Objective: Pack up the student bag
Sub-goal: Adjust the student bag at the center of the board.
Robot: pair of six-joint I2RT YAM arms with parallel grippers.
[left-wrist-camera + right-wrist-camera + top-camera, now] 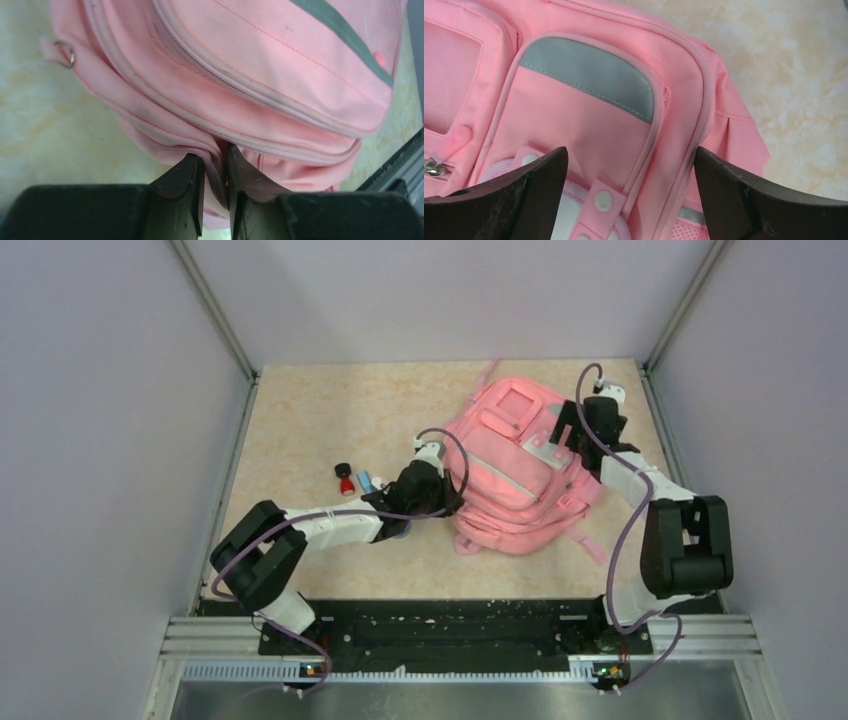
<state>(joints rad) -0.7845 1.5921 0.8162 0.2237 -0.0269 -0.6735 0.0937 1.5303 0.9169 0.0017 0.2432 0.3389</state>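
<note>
Student bag [510, 475] lies flat on the table, centre-right of the top view, its long axis running roughly up-down the frame. Left gripper [215, 155] sits at the bag's left edge, jaws narrow, pinching a fold of the zip seam. Right gripper [630, 150] hovers over the bag's upper-right corner, jaws wide, holding nothing. Judged: the left arm has the contact.

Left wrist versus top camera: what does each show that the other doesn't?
Left wrist only: the left gripper pinching a fold of the bag at a zip seam, and a metal ring. Top only: a red item and a blue item on the table left of the bag, and the right gripper above it. Both: the pink bag on the table.
</note>
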